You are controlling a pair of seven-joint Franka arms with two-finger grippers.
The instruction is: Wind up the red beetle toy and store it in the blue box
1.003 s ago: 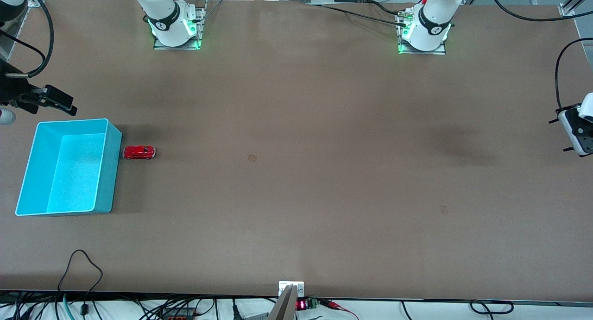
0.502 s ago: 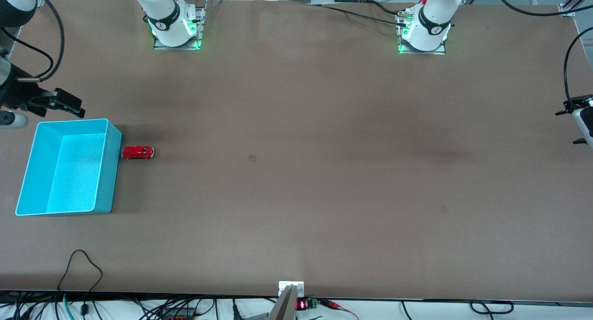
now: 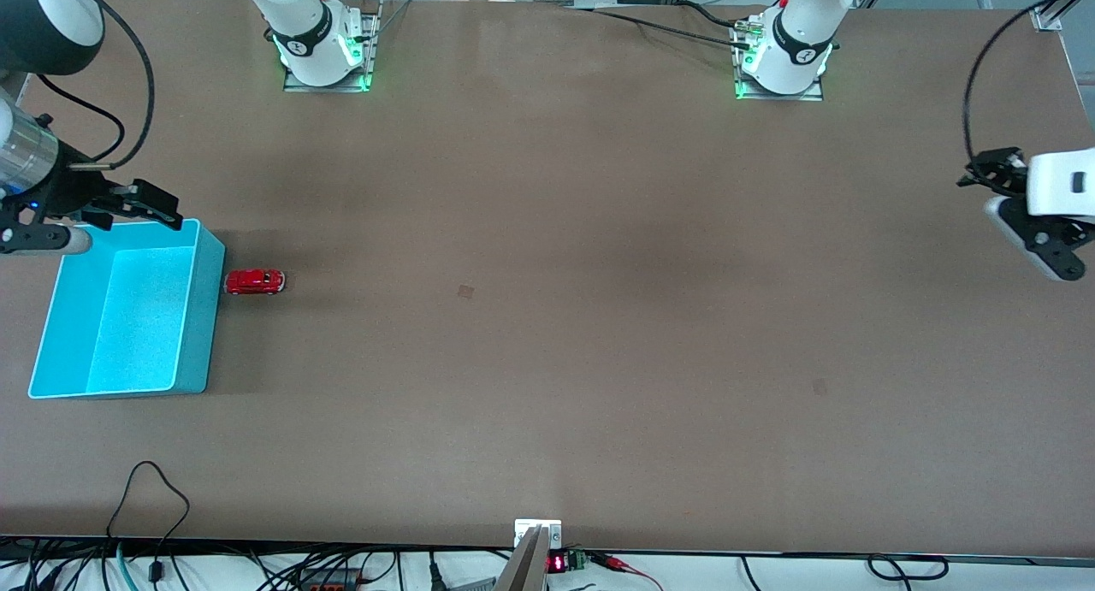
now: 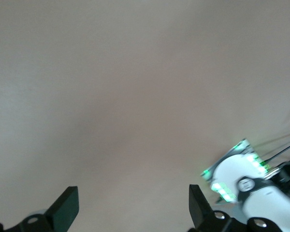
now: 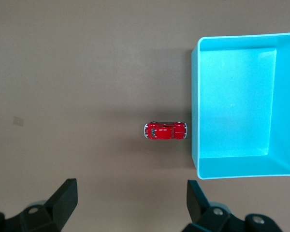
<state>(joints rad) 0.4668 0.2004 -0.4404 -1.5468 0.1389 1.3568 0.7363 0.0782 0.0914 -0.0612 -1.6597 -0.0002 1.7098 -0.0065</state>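
Red beetle toy [image 3: 255, 281] on the worktop [image 3: 547, 317], just beside the blue box [image 3: 210, 317], not yet wound. Approach step, by the look of it. Right claw [image 3: 120, 204] spread wide over the box's rim. Left claw [image 4: 133, 212] likewise spread, moving over bare worktop. Next: lowering astride the toy.

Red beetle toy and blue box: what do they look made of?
Red beetle toy: glossy painted shell, with bright highlights on the roof; die-cast metal or hard plastic, can't tell which. Blue box: likely moulded plastic, with thin uniform turquoise walls, a smooth satin sheen and a lighter speckled floor.
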